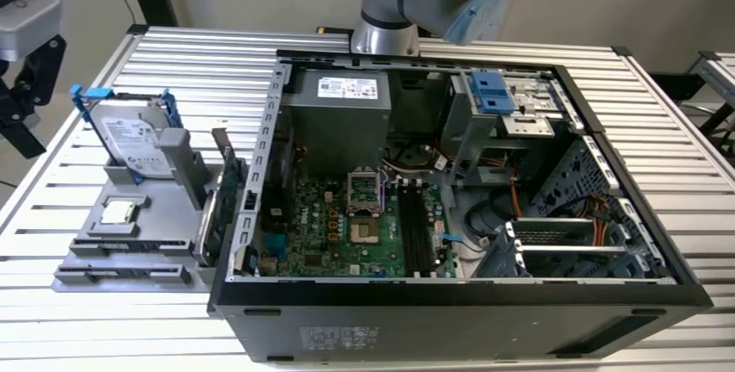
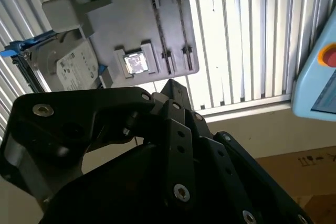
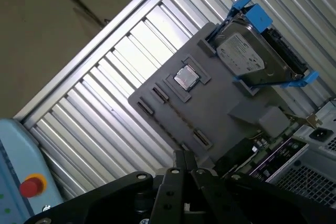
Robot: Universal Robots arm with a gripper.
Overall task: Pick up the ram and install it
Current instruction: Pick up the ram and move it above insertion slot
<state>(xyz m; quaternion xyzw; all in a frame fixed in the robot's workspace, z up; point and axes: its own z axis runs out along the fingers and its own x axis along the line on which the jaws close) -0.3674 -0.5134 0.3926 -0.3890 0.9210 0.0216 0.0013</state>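
Black hand (image 3: 184, 157); grey tray (image 3: 223, 116); seemingly silver drive (image 3: 245, 56).

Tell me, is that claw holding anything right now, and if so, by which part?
Nothing is held. In the first wrist view the gripper is shut and empty, pointing toward the gray tray without touching it.

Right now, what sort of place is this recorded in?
Probably a robotics lab or test cell for computer assembly: an open desktop case sits on a slatted metal table, a grey fixture beside it holds a hard drive, and the arm's base stands behind the case.
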